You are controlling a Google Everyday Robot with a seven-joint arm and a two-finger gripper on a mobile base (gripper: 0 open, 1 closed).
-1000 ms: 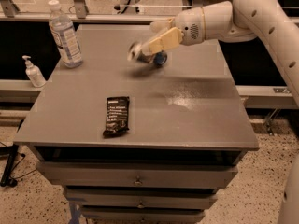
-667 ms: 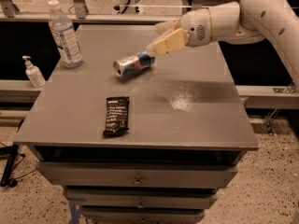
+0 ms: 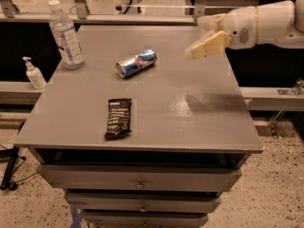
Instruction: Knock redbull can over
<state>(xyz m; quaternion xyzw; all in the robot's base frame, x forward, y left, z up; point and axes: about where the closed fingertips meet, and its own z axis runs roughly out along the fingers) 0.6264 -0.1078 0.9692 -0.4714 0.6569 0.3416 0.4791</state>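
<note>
The redbull can [image 3: 136, 63] lies on its side on the grey tabletop [image 3: 190, 122], silver top toward the front left. It rests between the water bottle and the table's middle. My gripper [image 3: 202, 37] hangs in the air over the table's right rear part, well to the right of the can and not touching it. Its two cream fingers [image 3: 209, 45] are spread apart and hold nothing.
A clear water bottle with a white cap [image 3: 65, 36] stands at the table's back left. A flat black snack-bar wrapper [image 3: 118, 118] lies near the front left. A hand-sanitizer pump bottle [image 3: 34, 73] stands on a ledge left of the table. Drawers sit below the tabletop.
The can went from being tipped at my fingers to lying on its side and rolling left. My gripper has pulled back to the right and up, away from the can.
</note>
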